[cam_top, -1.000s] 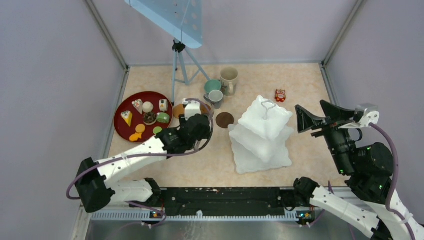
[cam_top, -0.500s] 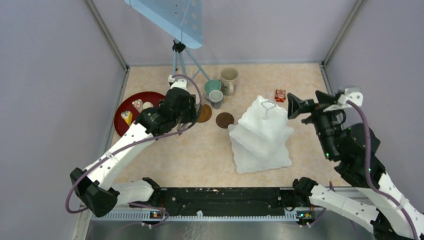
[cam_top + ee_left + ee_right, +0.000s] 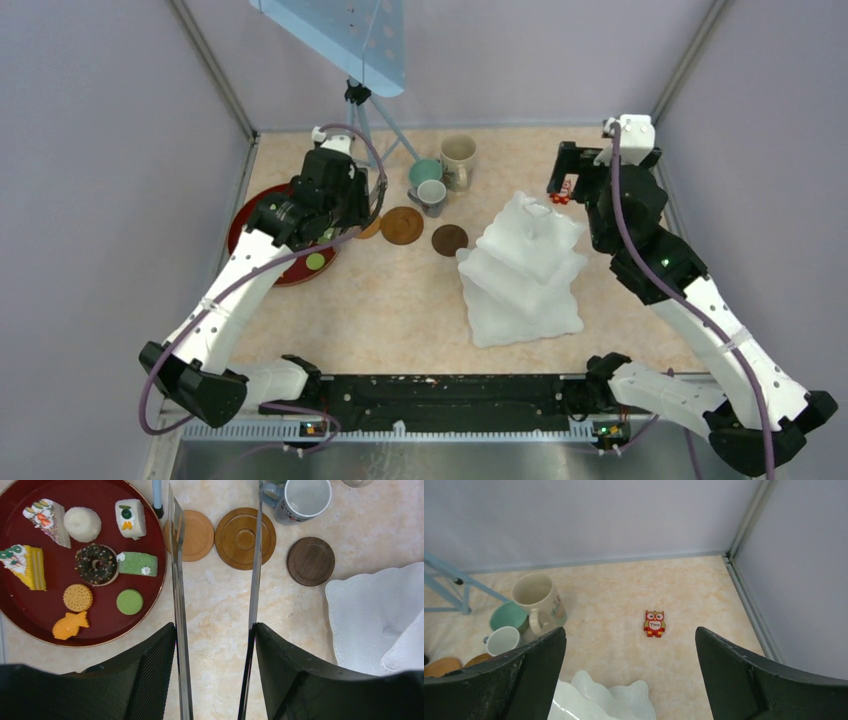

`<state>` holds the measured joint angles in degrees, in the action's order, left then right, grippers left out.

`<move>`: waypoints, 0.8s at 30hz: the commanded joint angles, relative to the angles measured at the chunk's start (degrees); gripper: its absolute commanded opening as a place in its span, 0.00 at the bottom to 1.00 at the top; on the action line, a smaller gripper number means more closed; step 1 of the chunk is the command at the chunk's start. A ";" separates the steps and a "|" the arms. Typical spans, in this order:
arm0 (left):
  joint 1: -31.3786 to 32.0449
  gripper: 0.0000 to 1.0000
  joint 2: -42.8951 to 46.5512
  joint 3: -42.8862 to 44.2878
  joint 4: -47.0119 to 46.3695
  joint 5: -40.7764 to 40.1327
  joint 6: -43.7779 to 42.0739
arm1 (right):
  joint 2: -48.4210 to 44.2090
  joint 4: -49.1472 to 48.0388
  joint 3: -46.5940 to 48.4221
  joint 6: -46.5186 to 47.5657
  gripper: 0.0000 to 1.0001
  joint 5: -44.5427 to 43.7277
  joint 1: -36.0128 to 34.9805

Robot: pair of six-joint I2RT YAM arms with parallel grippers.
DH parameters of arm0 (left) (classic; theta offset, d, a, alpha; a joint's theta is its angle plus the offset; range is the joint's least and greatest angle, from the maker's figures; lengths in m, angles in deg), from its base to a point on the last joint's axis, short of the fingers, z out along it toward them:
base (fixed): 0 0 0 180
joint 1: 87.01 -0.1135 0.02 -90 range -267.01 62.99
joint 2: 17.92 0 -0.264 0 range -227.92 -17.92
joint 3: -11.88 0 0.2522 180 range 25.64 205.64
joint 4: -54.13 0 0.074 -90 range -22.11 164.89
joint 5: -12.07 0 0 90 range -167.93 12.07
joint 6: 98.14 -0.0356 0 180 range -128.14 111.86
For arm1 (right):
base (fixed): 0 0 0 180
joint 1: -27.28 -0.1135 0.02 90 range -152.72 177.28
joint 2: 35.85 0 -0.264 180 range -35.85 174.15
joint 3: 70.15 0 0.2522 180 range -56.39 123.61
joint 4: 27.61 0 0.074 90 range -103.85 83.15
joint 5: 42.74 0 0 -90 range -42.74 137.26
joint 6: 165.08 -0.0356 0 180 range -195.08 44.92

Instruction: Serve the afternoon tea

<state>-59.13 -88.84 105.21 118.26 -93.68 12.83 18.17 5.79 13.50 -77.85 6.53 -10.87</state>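
Over the left of the counter (image 3: 400, 310), grips the metal tongs (image 3: 176, 580) in the left claw (image 3: 214, 630), blades spread, crossing over the light coaster (image 3: 192, 535) and the middle coaster (image 3: 245, 538). Finds the toy cakes and cookies (image 3: 95, 564) all on the dark-red tray (image 3: 30, 625), the dark coaster (image 3: 310, 561) just right, and the grey mug (image 3: 302, 500), teal mug (image 3: 509, 616) and beige mug (image 3: 535, 597) clustered behind. Holds the right claw (image 3: 629, 635) wide open and empty above the white stand (image 3: 525, 265), facing an owl toy (image 3: 654, 623).
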 commanded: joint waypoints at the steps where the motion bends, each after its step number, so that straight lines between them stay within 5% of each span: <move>1: -1.34 0.65 0.63 2.82 2.44 -2.56 -3.62 | -2.06 2.19 2.06 -6.26 0.98 2.62 5.46; 8: -5.91 0.64 1.88 -0.32 1.50 -4.42 -8.92 | -3.30 5.76 1.40 -7.45 0.98 3.11 10.76; 13: -11.56 0.63 2.33 -2.66 0.72 -8.26 -14.24 | -6.91 2.29 -1.27 -10.75 0.96 20.29 12.11; 24: -18.30 0.60 -1.11 -5.72 -6.54 -0.94 -17.30 | -9.36 -1.98 -4.32 -11.62 0.93 25.86 12.14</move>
<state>-76.77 -88.75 99.40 117.10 -97.05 -3.10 8.07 6.88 8.75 -89.37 29.02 0.82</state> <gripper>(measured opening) 0.613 0.936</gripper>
